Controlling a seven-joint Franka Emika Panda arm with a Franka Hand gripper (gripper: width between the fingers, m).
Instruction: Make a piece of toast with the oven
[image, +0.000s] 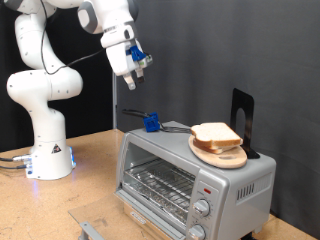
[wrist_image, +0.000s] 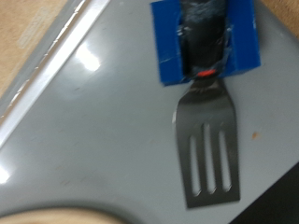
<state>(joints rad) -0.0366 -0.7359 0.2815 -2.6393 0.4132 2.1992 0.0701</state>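
1. While resting on a round wooden plate (image: 222, 154) atop the oven (image: 190, 172), sits the piece of toast (image: 213, 133): pale, square, thin tan crust, near the roof's end at the exterior view's right; cannot tell whether one slice or two lie stacked there.
2. Below it, a silver-grey box with glass door folded down open, wire rack (image: 155, 182) seen through the open front, two round knobs (image: 201, 208) one above the other and a small red mark beside the door.
3. On the same roof, toward the exterior view's left, a blue holder (image: 150, 123) with a dark spatula (image: 173, 127) lying flat, its blade pointing toward the plate; in the wrist view the holder (wrist_image: 205, 39) and the slotted blade (wrist_image: 207, 145) on grey metal.
4. Behind the plate, a black upright stand (image: 243, 117).
5. High above the holder, well apart from it, hangs the gripper (image: 135, 64), pointing down; jaws empty; cannot tell how far apart they stand.
6. Beneath everything, a wooden tabletop (image: 90, 180), carrying the arm's white base (image: 48, 155) at the exterior view's left.
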